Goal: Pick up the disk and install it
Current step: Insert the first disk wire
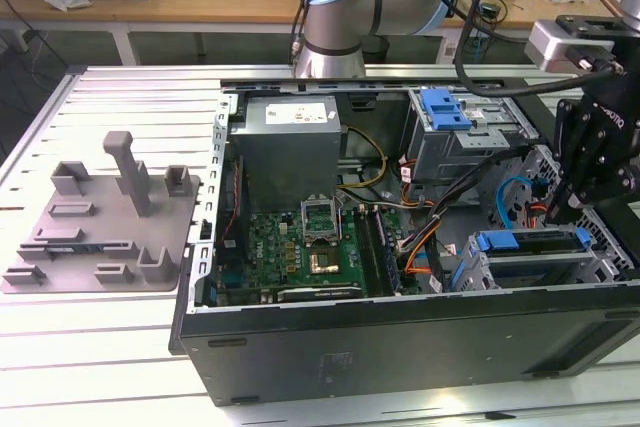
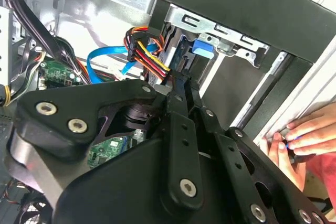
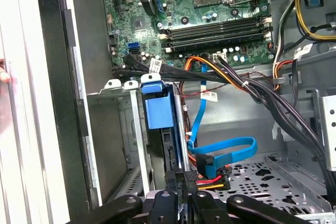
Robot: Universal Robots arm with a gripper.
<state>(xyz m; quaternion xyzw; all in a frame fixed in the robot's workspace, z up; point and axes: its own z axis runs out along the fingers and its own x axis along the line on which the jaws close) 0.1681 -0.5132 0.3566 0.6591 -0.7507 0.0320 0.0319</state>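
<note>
The disk [image 3: 158, 109] stands on edge inside the metal drive cage [image 3: 107, 129] of an open computer case [image 1: 400, 347]. The jaws sit at its cabled end; whether they clamp it cannot be told. A person's hand [image 2: 302, 135] is beyond the case edge.

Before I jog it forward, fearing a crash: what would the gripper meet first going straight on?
Probably the disk in its blue frame, standing in the metal cage just ahead of the gripper; depth is unclear.
</note>
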